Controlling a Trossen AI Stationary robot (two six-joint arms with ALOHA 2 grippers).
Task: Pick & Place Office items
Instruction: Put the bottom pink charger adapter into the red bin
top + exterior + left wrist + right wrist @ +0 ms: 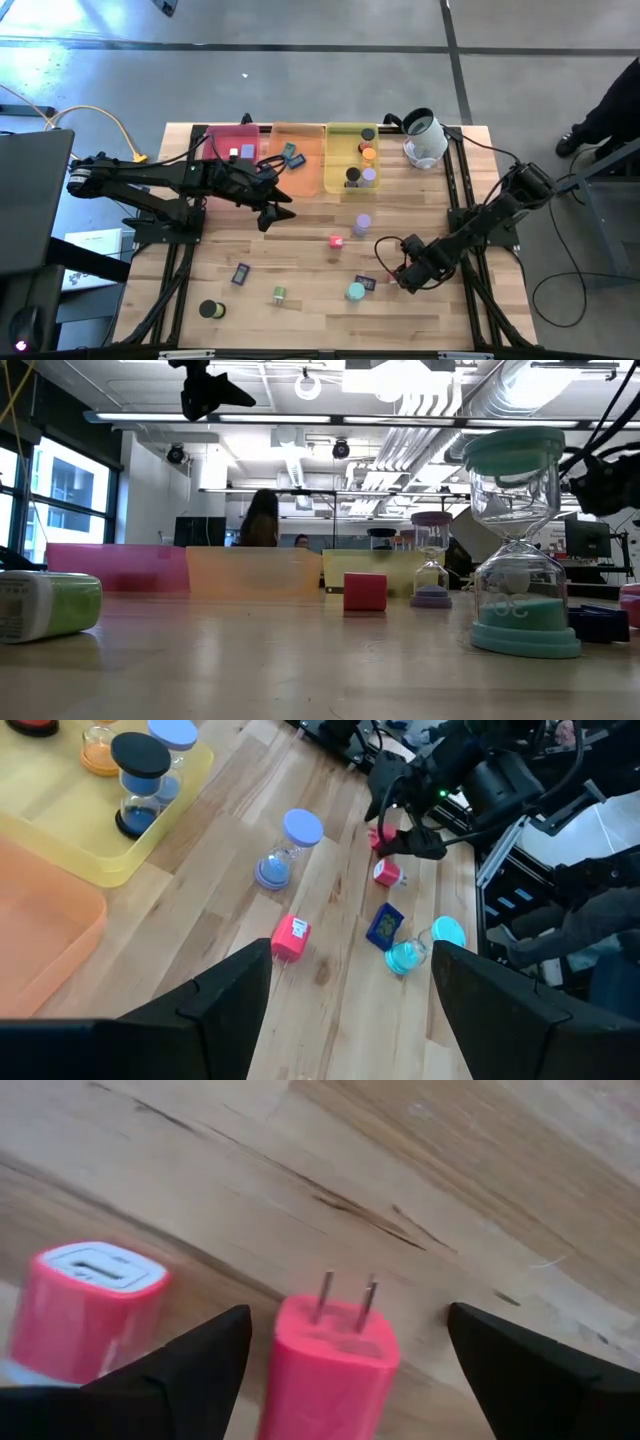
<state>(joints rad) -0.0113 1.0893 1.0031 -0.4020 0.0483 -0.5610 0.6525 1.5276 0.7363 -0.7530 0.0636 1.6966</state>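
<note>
The office items lie scattered on the wooden table. My right gripper (399,274) stands open near the right edge, pointing down over a red plug cube (330,1365) that lies on its side with its prongs showing. The fingers stand on either side of the cube without touching it. A second red cube (88,1312) lies just beside it. My left gripper (272,210) hangs open in the air in front of the trays, with nothing between its fingers (235,990). A pink cube (336,240) and a purple sand timer (362,222) stand mid-table.
Pink (232,142), orange (298,165) and yellow (340,170) trays line the far edge, beside a white device (425,140). A teal timer (356,291) and a blue rectangle (367,283) sit close to my right gripper. A green cylinder (279,294), a dark rectangle (241,273) and a black cylinder (210,309) lie near left.
</note>
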